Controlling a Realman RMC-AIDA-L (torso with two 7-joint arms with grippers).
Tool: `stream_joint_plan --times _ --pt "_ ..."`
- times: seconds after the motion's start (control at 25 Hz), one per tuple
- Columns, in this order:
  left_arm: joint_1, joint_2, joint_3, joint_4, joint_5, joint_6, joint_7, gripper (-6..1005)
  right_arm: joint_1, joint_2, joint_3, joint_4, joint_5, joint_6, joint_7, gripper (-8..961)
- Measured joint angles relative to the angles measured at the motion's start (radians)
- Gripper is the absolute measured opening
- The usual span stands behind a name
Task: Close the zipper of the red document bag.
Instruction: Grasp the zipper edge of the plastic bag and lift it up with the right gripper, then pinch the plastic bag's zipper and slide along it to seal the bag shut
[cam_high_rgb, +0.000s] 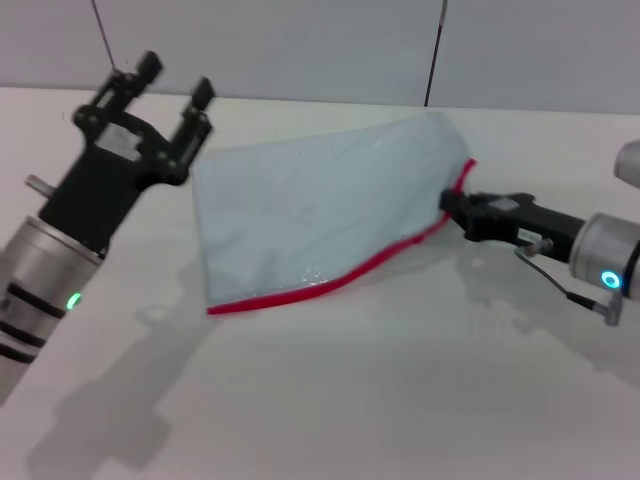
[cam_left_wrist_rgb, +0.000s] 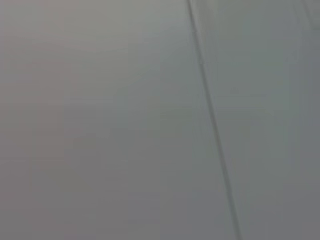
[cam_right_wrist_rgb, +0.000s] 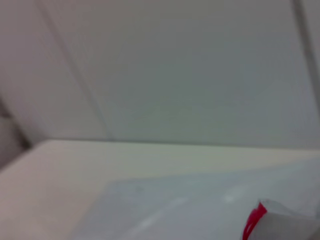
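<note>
The red document bag (cam_high_rgb: 320, 215) is a pale blue-grey translucent pouch lying on the white table (cam_high_rgb: 380, 400). Its zipper (cam_high_rgb: 345, 275) is the red strip along the near long edge, curving up to the right corner. My right gripper (cam_high_rgb: 450, 203) is shut on that right end of the zipper, and the corner there is lifted off the table. The slider is too small to pick out. In the right wrist view the bag (cam_right_wrist_rgb: 190, 210) and a bit of zipper (cam_right_wrist_rgb: 254, 224) show close up. My left gripper (cam_high_rgb: 177, 82) is open, raised beside the bag's far left corner, apart from it.
A grey wall (cam_high_rgb: 300, 40) rises behind the table, with two thin dark lines running down it. The left wrist view shows only that wall (cam_left_wrist_rgb: 100, 120). The table's near half lies in front of the bag.
</note>
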Motion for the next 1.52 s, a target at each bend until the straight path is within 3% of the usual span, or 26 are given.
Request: stream_joint_plan --times 0.48,0.92,1.52 --pt "-0.084 -0.002 0.185 0.005 0.092 -0.114 0.015 579 0.138 0.004 0.002 0.011 0.009 -0.144 0.001 13" --pt "-0.100 -0.004 0.188 0.004 0.128 -0.171 0.051 578 0.146 0.004 0.007 0.012 0.006 -0.272 0.033 13" --pt "-0.099 -0.006 0.181 -0.005 0.121 -0.183 0.107 576 0.157 0.004 -0.006 0.023 0.003 -0.274 0.036 14"
